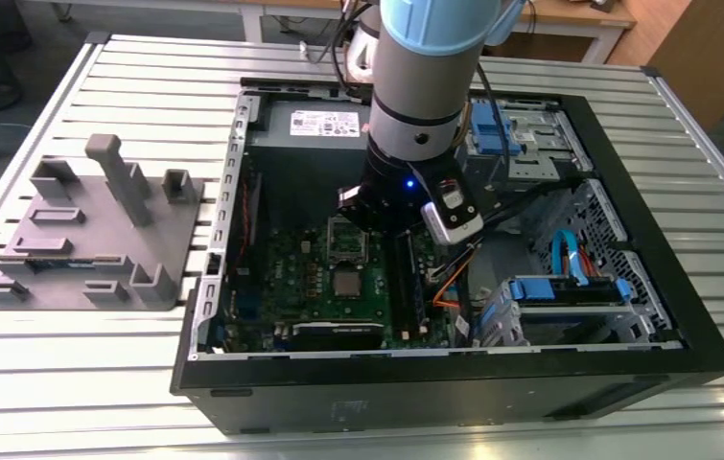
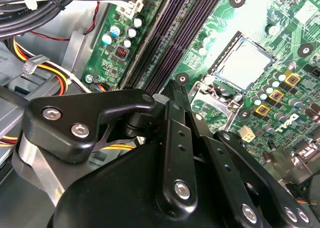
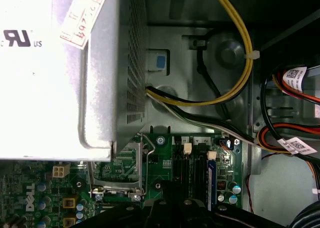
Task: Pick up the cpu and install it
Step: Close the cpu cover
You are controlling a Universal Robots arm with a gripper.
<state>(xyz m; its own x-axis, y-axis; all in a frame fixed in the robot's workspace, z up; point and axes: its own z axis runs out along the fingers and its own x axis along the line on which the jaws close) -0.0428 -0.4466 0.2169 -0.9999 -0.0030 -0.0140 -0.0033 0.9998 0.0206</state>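
Observation:
The cpu [image 2: 247, 63] is a small silvery square lying flat in its socket on the green motherboard [image 1: 316, 287]. It also shows in the exterior view as the cpu [image 1: 346, 284], just nearer than the raised silver socket frame [image 1: 345, 240]. My gripper [image 1: 368, 220] hangs low inside the computer case, beside the socket frame. In the second wrist view the black fingers meet at a point, so the gripper [image 2: 172, 87] is shut with nothing between them, a short way from the cpu. The socket frame [image 3: 120, 163] stands open with its wire lever beside it.
A grey plastic fixture [image 1: 86, 235] stands on the slatted table at the exterior view's left. The black case wall [image 1: 464, 393] rings the board. The silver power supply [image 3: 60, 68], bundled cables [image 3: 235, 83], dark memory slots [image 2: 175, 33] and blue drive brackets [image 1: 567, 287] crowd around.

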